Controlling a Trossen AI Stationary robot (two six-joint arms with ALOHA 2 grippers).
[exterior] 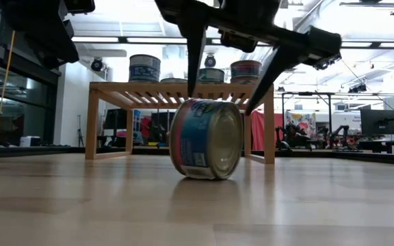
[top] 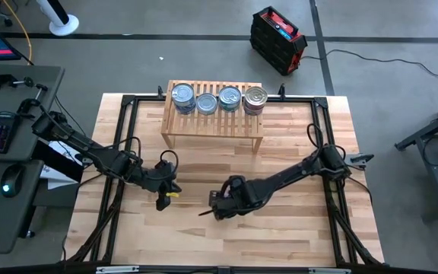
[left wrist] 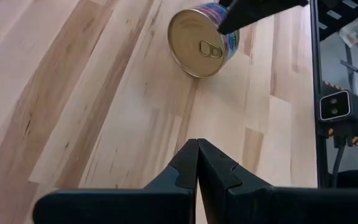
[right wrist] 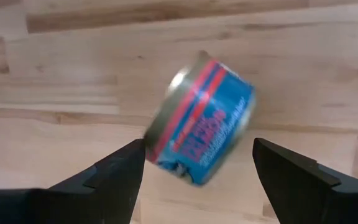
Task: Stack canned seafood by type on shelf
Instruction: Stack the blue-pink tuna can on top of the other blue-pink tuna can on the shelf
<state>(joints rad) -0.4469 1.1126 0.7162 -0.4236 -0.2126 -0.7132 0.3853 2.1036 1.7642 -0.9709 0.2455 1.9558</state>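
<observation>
- One tin is seen lying on its edge on the plank tabletop, in front of the shelf and well apart from it; its gold lid with the pull tab is shown facing the left wrist camera, and its blue and red label is seen in the right wrist view.
- Four stacks of tins are seen on the shelf's slatted top, in a row along its back half.
- The right gripper is placed directly over the tipped tin, fingers spread wide, one finger on each side of it; in the low view the two dark fingers are seen slanting down to either side of the tin's upper rim, and no contact can be confirmed.
- The tin's round axis is judged to lie roughly level with the table, pointing towards the left arm, so the open fingers appear to straddle the two flat faces more than the label wall.
- The left gripper is held well above the table, off to the left of the tin, fingers pressed together, empty; the right is judged the nearer and better placed.
- A closing of the right fingers on a rolling tin is judged risky: the tin may be nudged away.
</observation>
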